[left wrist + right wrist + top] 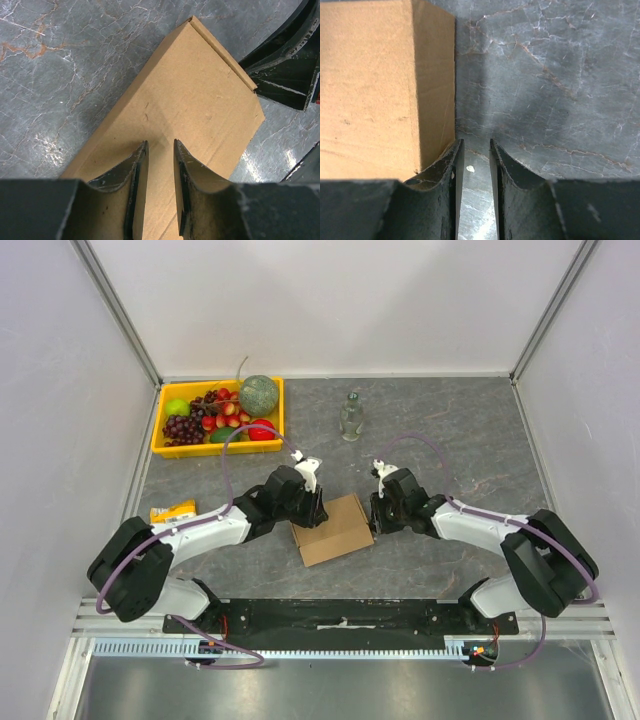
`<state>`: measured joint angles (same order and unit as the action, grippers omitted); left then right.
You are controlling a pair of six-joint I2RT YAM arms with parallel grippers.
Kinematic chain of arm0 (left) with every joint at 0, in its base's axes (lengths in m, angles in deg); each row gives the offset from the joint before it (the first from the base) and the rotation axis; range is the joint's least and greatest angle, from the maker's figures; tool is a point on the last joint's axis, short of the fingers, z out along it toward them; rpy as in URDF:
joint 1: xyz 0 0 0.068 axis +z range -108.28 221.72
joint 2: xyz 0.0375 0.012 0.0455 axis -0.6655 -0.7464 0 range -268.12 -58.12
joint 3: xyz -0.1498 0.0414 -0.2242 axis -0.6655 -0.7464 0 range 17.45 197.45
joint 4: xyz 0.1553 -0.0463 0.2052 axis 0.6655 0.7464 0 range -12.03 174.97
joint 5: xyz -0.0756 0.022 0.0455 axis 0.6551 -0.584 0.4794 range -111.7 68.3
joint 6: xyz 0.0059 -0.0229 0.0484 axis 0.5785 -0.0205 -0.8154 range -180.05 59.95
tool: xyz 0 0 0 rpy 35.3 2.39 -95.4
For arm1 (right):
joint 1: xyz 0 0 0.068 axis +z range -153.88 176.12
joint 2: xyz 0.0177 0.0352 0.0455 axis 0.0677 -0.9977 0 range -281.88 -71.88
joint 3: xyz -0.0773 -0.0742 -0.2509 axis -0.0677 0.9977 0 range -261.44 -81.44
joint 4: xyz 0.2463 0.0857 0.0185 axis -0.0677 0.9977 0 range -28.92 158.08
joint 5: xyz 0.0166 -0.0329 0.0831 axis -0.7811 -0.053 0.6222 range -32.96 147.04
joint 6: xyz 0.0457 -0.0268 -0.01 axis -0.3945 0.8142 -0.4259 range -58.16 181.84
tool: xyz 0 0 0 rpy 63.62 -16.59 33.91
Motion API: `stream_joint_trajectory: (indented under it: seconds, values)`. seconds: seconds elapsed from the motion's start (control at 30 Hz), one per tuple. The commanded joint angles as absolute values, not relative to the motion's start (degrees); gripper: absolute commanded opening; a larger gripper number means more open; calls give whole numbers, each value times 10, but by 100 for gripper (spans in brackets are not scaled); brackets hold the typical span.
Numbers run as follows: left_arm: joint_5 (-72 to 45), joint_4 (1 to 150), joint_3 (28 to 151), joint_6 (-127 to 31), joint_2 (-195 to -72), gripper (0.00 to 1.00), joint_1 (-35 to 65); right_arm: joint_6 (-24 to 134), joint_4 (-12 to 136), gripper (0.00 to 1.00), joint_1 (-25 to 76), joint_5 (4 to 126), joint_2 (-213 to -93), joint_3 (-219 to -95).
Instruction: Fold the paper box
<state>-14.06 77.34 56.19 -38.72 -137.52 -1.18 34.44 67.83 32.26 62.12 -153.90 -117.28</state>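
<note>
The paper box (pixel 335 528) lies as a closed, flat brown cardboard box on the grey table between both arms. My left gripper (pixel 318 512) hovers over the box's left end. In the left wrist view its fingers (pixel 137 165) stand a narrow gap apart above the box lid (pixel 190 100), with nothing between them. My right gripper (pixel 378 515) is at the box's right side. In the right wrist view the box's side wall (pixel 432 100) stands just left of the left finger (pixel 451 165), and only bare table shows in the narrow gap.
A yellow tray (pixel 160 445) of fruit stands at the back left. A clear glass bottle (pixel 350 417) stands upright behind the box. A small yellow packet (pixel 172 511) lies by the left arm. White walls close the table on three sides.
</note>
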Motion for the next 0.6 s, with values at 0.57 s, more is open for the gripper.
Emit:
stream_joint_trajectory:
  seconds: [0.57]
  values:
    - [-148, 795, 573, -414, -1397, 33, -16, 329, 645, 34, 320, 710, -1507, -1132]
